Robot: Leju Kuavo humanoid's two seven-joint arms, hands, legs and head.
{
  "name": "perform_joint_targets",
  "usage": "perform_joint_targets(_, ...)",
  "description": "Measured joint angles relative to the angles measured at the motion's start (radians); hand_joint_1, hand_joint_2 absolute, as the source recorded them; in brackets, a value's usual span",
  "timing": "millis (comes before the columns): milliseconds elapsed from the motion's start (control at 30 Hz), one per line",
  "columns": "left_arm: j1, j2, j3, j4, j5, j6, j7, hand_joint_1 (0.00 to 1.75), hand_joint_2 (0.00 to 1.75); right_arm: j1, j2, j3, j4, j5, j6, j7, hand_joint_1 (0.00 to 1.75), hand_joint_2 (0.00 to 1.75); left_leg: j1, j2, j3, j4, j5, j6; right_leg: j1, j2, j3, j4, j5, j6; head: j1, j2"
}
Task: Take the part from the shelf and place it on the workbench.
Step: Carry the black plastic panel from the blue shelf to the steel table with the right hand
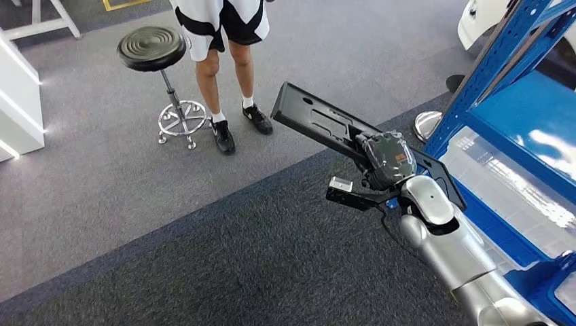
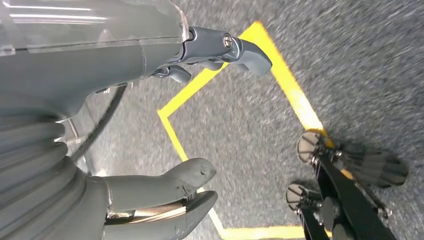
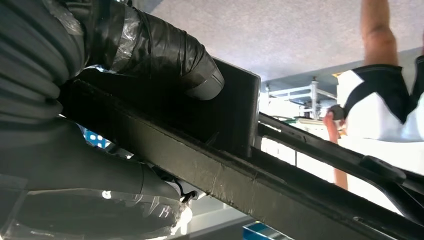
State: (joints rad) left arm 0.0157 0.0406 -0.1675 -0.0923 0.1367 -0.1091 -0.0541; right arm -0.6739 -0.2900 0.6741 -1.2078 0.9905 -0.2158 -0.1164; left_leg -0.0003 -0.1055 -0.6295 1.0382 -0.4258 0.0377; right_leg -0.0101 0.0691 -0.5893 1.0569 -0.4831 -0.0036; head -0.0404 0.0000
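Head view | item: black part (image 1: 319, 122), clamped in my right hand (image 1: 387, 159), clear of blue shelf (image 1: 506, 88) | left hand (image 2: 195, 65): slack, holding nothing | handling: keep level, grip firm until over surface

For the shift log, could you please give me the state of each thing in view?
Part: held off the floor, tilted, clear of the shelf.
Right hand: grips the part.
Left hand: holds nothing, fingers apart.
Shelf: standing beside the right arm.
Stool: upright, unoccupied.
Person: standing by the stool.
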Motion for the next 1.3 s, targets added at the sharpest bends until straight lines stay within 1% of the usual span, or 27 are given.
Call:
perform_joint_targets(33, 0.001, -0.001, 0.000, 0.000, 0.000, 0.001, 0.002, 0.00, 1.75, 0.003, -0.002, 0.000, -0.004, 0.001, -0.002, 0.002, 1.75, 1.75, 0.003, -0.010, -0.004, 0.000, 0.003, -0.005, 0.002, 0.003, 0.003, -0.010, -0.002, -0.001, 0.000, 0.000)
perform_joint_targets(100, 0.003, -0.001, 0.000, 0.000, 0.001, 0.000, 0.004, 0.00, 1.75, 0.009, -0.001, 0.001, -0.011, 0.005, -0.004, 0.006, 1.75, 1.75, 0.007, -0.027, -0.010, -0.003, 0.007, -0.017, 0.001, -0.018, 0.009, -0.023, 0.002, -0.004, 0.000, 0.000)
perform_joint_targets(133, 0.004, 0.000, 0.000, 0.000, 0.001, 0.000, 0.006, 0.00, 1.75, 0.011, 0.000, 0.001, -0.015, 0.006, -0.004, 0.008, 1.75, 1.75, 0.006, -0.017, -0.014, 0.005, 0.000, -0.023, -0.001, -0.030, 0.014, -0.032, 0.006, -0.008, 0.001, 0.000)
perform_joint_targets(167, 0.004, 0.002, -0.001, 0.000, 0.002, -0.002, 0.006, 0.00, 1.75, 0.012, 0.002, 0.001, -0.019, 0.008, -0.004, 0.009, 1.75, 1.75, 0.004, 0.006, -0.025, 0.029, -0.017, -0.028, -0.004, -0.043, 0.020, -0.041, 0.009, -0.012, 0.000, 0.000)
perform_joint_targets(233, 0.002, 0.010, -0.001, 0.000, 0.008, -0.009, 0.008, 0.00, 1.75, 0.012, 0.014, 0.004, -0.023, 0.021, 0.000, 0.016, 1.75, 1.75, 0.004, 0.068, -0.074, 0.137, -0.076, -0.039, -0.004, -0.070, 0.026, -0.050, 0.012, -0.019, -0.002, 0.000)
perform_joint_targets(300, 0.002, 0.022, 0.000, 0.000, 0.018, -0.024, 0.011, 0.00, 1.75, 0.011, 0.043, 0.015, -0.023, 0.044, 0.012, 0.032, 1.75, 1.75, 0.013, 0.095, -0.126, 0.247, -0.116, -0.049, -0.002, -0.094, 0.027, -0.049, 0.010, -0.022, -0.003, 0.000)
perform_joint_targets(333, 0.002, 0.029, 0.000, 0.000, 0.022, -0.031, 0.014, 0.00, 1.75, 0.011, 0.063, 0.023, -0.022, 0.054, 0.019, 0.041, 1.75, 1.75, 0.017, 0.099, -0.131, 0.258, -0.111, -0.054, -0.002, -0.105, 0.027, -0.048, 0.009, -0.022, -0.003, 0.000)
perform_joint_targets(367, 0.002, 0.035, 0.000, 0.000, 0.024, -0.035, 0.018, 0.00, 1.75, 0.009, 0.081, 0.031, -0.021, 0.062, 0.024, 0.046, 1.75, 1.75, 0.020, 0.103, -0.116, 0.232, -0.090, -0.057, -0.003, -0.115, 0.027, -0.046, 0.007, -0.020, -0.003, 0.000)
perform_joint_targets(433, 0.001, 0.047, 0.000, -0.001, 0.028, -0.039, 0.025, 0.00, 1.75, 0.001, 0.113, 0.047, -0.020, 0.071, 0.032, 0.053, 1.75, 1.75, 0.021, 0.131, -0.045, 0.099, -0.034, -0.058, -0.003, -0.138, 0.029, -0.039, -0.001, -0.013, -0.003, 0.000)
perform_joint_targets(500, 0.000, 0.056, 0.000, -0.002, 0.031, -0.039, 0.028, 0.00, 1.75, -0.011, 0.133, 0.060, -0.021, 0.076, 0.035, 0.056, 1.75, 1.75, 0.015, 0.155, 0.003, 0.004, -0.007, -0.051, 0.000, -0.159, 0.030, -0.033, -0.010, -0.004, -0.002, 0.000)
perform_joint_targets(533, 0.001, 0.059, 0.000, -0.002, 0.032, -0.039, 0.028, 0.00, 1.75, -0.016, 0.140, 0.066, -0.021, 0.078, 0.035, 0.057, 1.75, 1.75, 0.011, 0.157, 0.006, -0.007, -0.009, -0.046, 0.003, -0.169, 0.031, -0.033, -0.012, 0.001, -0.002, 0.000)
perform_joint_targets(600, 0.007, 0.065, 0.000, -0.003, 0.033, -0.039, 0.028, 0.00, 1.75, -0.022, 0.153, 0.079, -0.021, 0.081, 0.036, 0.059, 1.75, 1.75, 0.009, 0.134, 0.005, -0.009, -0.005, -0.034, 0.005, -0.187, 0.036, -0.036, -0.015, 0.010, -0.002, 0.000)
perform_joint_targets(633, 0.010, 0.068, 0.000, -0.003, 0.033, -0.039, 0.028, 0.00, 1.75, -0.024, 0.159, 0.084, -0.022, 0.082, 0.036, 0.060, 1.75, 1.75, 0.010, 0.125, 0.006, -0.014, -0.002, -0.028, 0.003, -0.181, 0.037, -0.033, -0.021, 0.014, -0.002, 0.000)
perform_joint_targets(700, 0.012, 0.071, 0.000, -0.003, 0.034, -0.040, 0.028, 0.00, 1.75, -0.029, 0.165, 0.092, -0.023, 0.088, 0.039, 0.062, 1.75, 1.75, 0.013, 0.106, 0.010, -0.023, 0.003, -0.016, -0.002, -0.137, 0.017, 0.019, -0.061, 0.018, -0.002, 0.000)
perform_joint_targets(767, 0.010, 0.073, 0.000, -0.004, 0.033, -0.040, 0.027, 0.00, 1.75, -0.034, 0.168, 0.104, -0.024, 0.099, 0.049, 0.063, 1.75, 1.75, 0.012, 0.087, 0.010, -0.025, 0.005, -0.009, -0.003, -0.087, -0.041, 0.147, -0.126, 0.018, -0.002, 0.000)
perform_joint_targets(800, 0.009, 0.073, 0.000, -0.004, 0.033, -0.040, 0.027, 0.00, 1.75, -0.036, 0.170, 0.110, -0.024, 0.105, 0.055, 0.065, 1.75, 1.75, 0.010, 0.074, 0.010, -0.024, 0.005, -0.007, -0.003, -0.078, -0.072, 0.209, -0.147, 0.017, -0.002, 0.000)
perform_joint_targets(833, 0.009, 0.074, 0.000, -0.004, 0.032, -0.040, 0.026, 0.00, 1.75, -0.036, 0.172, 0.117, -0.024, 0.111, 0.061, 0.067, 1.75, 1.75, 0.008, 0.060, 0.010, -0.023, 0.004, -0.007, -0.002, -0.073, -0.094, 0.247, -0.152, 0.016, -0.002, 0.000)
perform_joint_targets(867, 0.009, 0.074, 0.000, -0.004, 0.031, -0.040, 0.025, 0.00, 1.75, -0.038, 0.174, 0.123, -0.026, 0.114, 0.066, 0.069, 1.75, 1.75, 0.007, 0.046, 0.011, -0.021, 0.004, -0.006, -0.001, -0.070, -0.096, 0.243, -0.134, 0.013, -0.002, 0.000)
perform_joint_targets(900, 0.009, 0.074, 0.000, -0.004, 0.031, -0.039, 0.025, 0.00, 1.75, -0.040, 0.177, 0.127, -0.029, 0.117, 0.071, 0.071, 1.75, 1.75, 0.005, 0.032, 0.011, -0.019, 0.003, -0.006, -0.001, -0.064, -0.080, 0.200, -0.098, 0.008, -0.002, 0.000)
perform_joint_targets(967, 0.009, 0.073, -0.001, -0.005, 0.029, -0.038, 0.025, 0.00, 1.75, -0.050, 0.181, 0.134, -0.038, 0.120, 0.076, 0.074, 1.75, 1.75, 0.004, 0.009, 0.010, -0.015, 0.002, -0.008, -0.001, -0.021, -0.028, 0.070, -0.024, -0.005, -0.002, 0.000)
perform_joint_targets(1000, 0.008, 0.073, -0.001, -0.005, 0.028, -0.038, 0.025, 0.00, 1.75, -0.055, 0.182, 0.136, -0.041, 0.120, 0.077, 0.074, 1.75, 1.75, 0.003, 0.001, 0.008, -0.013, 0.002, -0.009, -0.002, 0.002, -0.009, 0.024, -0.004, -0.010, -0.002, 0.000)
perform_joint_targets(1033, 0.008, 0.073, -0.001, -0.005, 0.028, -0.038, 0.025, 0.00, 1.75, -0.059, 0.183, 0.137, -0.044, 0.120, 0.078, 0.074, 1.75, 1.75, 0.005, -0.007, 0.004, -0.012, 0.002, -0.012, -0.002, 0.019, 0.001, -0.003, 0.003, -0.012, -0.002, 0.000)
perform_joint_targets(1067, 0.008, 0.073, -0.001, -0.006, 0.027, -0.037, 0.025, 0.00, 1.75, -0.062, 0.184, 0.139, -0.046, 0.120, 0.078, 0.074, 1.75, 1.75, 0.006, -0.015, 0.000, -0.011, 0.004, -0.015, -0.001, 0.020, 0.004, -0.010, 0.000, -0.012, -0.002, 0.000)
perform_joint_targets(1167, 0.014, 0.075, -0.001, -0.006, 0.025, -0.037, 0.025, 0.00, 1.75, -0.066, 0.191, 0.144, -0.052, 0.120, 0.080, 0.076, 1.75, 1.75, 0.014, -0.047, -0.007, -0.017, 0.011, -0.034, 0.003, -0.007, 0.010, -0.026, 0.001, -0.015, -0.001, 0.000)
perform_joint_targets(1200, 0.016, 0.076, -0.001, -0.006, 0.025, -0.037, 0.025, 0.00, 1.75, -0.067, 0.193, 0.144, -0.054, 0.120, 0.082, 0.077, 1.75, 1.75, 0.013, -0.044, -0.008, -0.015, 0.010, -0.038, 0.001, -0.019, 0.016, -0.034, 0.004, -0.017, -0.001, 0.000)
perform_joint_targets(1233, 0.016, 0.077, -0.001, -0.006, 0.025, -0.037, 0.026, 0.00, 1.75, -0.068, 0.196, 0.145, -0.056, 0.121, 0.084, 0.079, 1.75, 1.75, 0.010, -0.025, -0.011, -0.005, 0.001, -0.041, -0.002, -0.029, 0.022, -0.043, 0.007, -0.020, -0.002, 0.000)
perform_joint_targets(1300, 0.014, 0.078, -0.002, -0.006, 0.025, -0.037, 0.026, 0.00, 1.75, -0.072, 0.199, 0.147, -0.061, 0.122, 0.089, 0.081, 1.75, 1.75, 0.010, 0.041, -0.047, 0.074, -0.046, -0.048, -0.002, -0.055, 0.032, -0.055, 0.011, -0.027, -0.004, 0.000)
